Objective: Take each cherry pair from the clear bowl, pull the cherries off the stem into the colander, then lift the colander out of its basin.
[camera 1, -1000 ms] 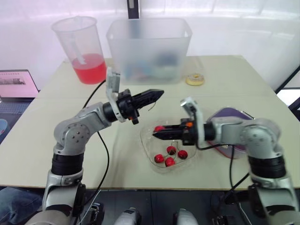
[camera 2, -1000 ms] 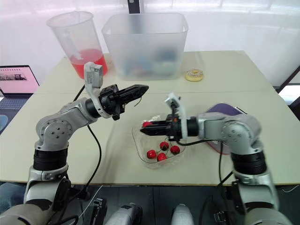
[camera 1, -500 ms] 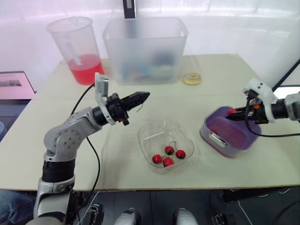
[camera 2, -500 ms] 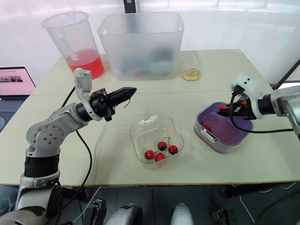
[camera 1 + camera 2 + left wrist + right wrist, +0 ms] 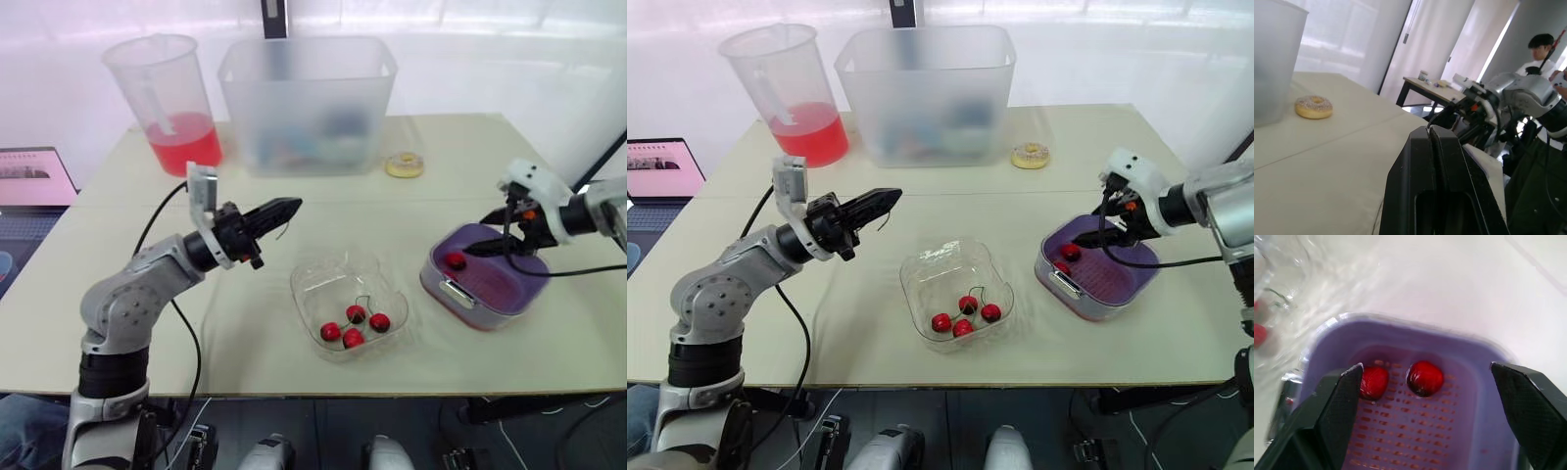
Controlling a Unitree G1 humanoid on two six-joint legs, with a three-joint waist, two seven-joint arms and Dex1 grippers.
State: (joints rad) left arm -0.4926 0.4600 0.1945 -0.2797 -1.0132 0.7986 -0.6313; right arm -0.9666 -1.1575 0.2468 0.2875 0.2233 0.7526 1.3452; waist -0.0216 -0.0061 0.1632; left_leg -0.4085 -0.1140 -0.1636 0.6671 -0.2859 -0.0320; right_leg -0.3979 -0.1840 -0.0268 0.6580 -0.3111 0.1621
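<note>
The purple colander (image 5: 487, 286) sits at the right of the left eye view, low and rounded at its corners, with a pale handle (image 5: 455, 291) on the side turned toward the clear bowl (image 5: 333, 277); I cannot tell its long axis from here. The right gripper (image 5: 474, 251) hangs over it with its tips pointing to the frame's left, and its fingers (image 5: 1340, 396) stand wide apart with nothing between them. The right wrist view adds detail: a perforated floor with two loose cherries (image 5: 1424, 377) lying side by side near one wall, where the left eye view gives a single red spot. The bowl, at bottom centre, holds four cherries (image 5: 354, 326) with their thin stems reaching toward the top of the frame. The left gripper (image 5: 292, 205) points right and slightly up, its fingers pressed together on a bare stem (image 5: 885, 221) that curls from the tip. The left wrist view looks past those fingers to a doughnut (image 5: 1313, 106) and a person (image 5: 1540, 47) at upper right.
</note>
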